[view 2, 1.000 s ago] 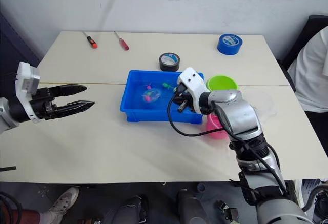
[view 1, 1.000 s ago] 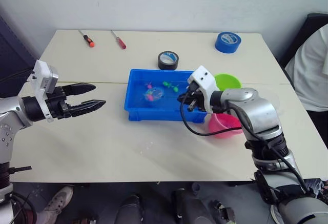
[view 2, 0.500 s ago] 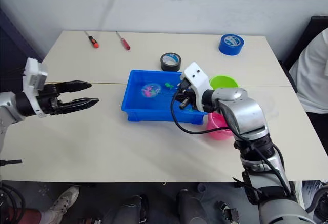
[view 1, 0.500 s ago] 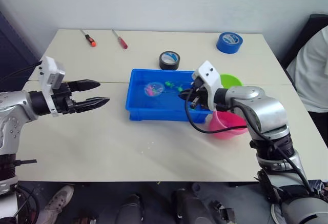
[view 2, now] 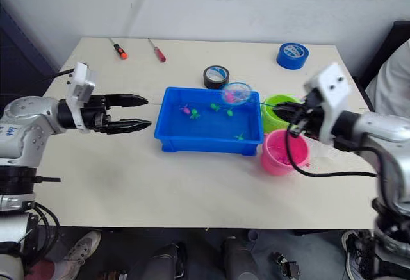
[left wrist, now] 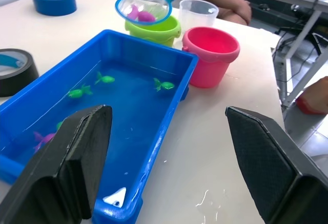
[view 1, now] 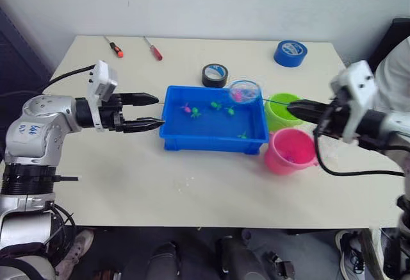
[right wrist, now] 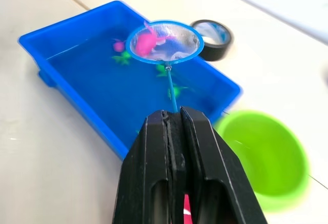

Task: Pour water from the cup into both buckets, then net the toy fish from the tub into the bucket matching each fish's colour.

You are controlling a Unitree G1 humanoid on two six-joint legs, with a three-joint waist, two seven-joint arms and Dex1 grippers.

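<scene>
Right gripper (view 1: 296, 107): arm stretched level, fingers clamped on the net's thin handle.
Net (right wrist: 164, 41): held out ahead of that gripper, raised over the tub's (view 1: 172, 133) far corner, pink fish (right wrist: 146, 41) inside.
Left gripper (view 1: 151, 111): arm level, fingers spread wide, empty, tips just beside the tub's near end.
Buckets: green (view 1: 277, 115) and pink (view 1: 290, 152), below the right gripper.

Silver arms — black claw fingers (left wrist: 77, 162)

left gripper (left wrist: 169, 167) fingers spread wide, nothing between them; tub (left wrist: 180, 68) ahead with green fish (left wrist: 163, 84) in the water; net (left wrist: 143, 7) holds pink fish (left wrist: 141, 15), raised above the tub's far corner; pink bucket (left wrist: 210, 56) beside the tub; cup (left wrist: 199, 12) behind
</scene>
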